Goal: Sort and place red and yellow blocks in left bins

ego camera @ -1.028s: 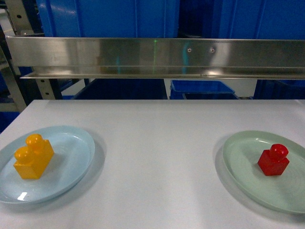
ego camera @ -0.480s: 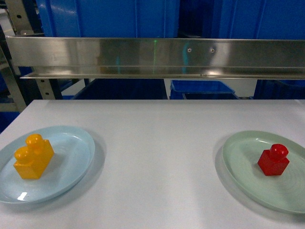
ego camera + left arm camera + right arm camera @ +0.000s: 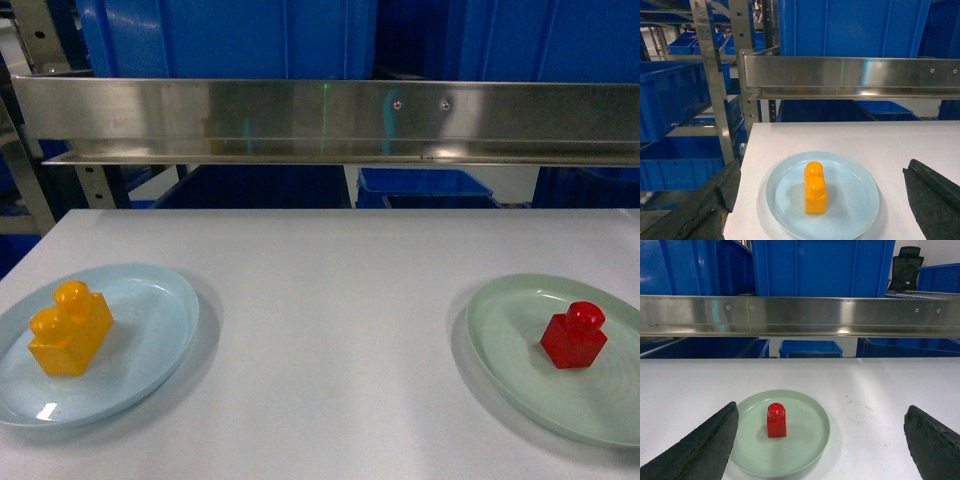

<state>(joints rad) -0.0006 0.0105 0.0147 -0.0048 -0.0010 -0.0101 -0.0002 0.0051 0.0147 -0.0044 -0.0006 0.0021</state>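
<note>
Blue bins (image 3: 670, 97) stand on the racking to the left of the white surface (image 3: 330, 300), with more behind the steel rail (image 3: 330, 110). On the surface lie two plates, well apart: a pale blue plate (image 3: 150, 330) on the left and a pale green plate (image 3: 510, 330) on the right. The yellow block (image 3: 68, 327) stands upright on the blue plate, the red block (image 3: 574, 335) on the green one. Each wrist view shows its own tool spread wide and empty: the left tool (image 3: 822, 200) frames the yellow block, the right tool (image 3: 820, 440) the red. Neither block is touched, so the first pick seems not yet begun. Next, a tool should probably descend over its block and close across the flat sides, below the studs.
</note>
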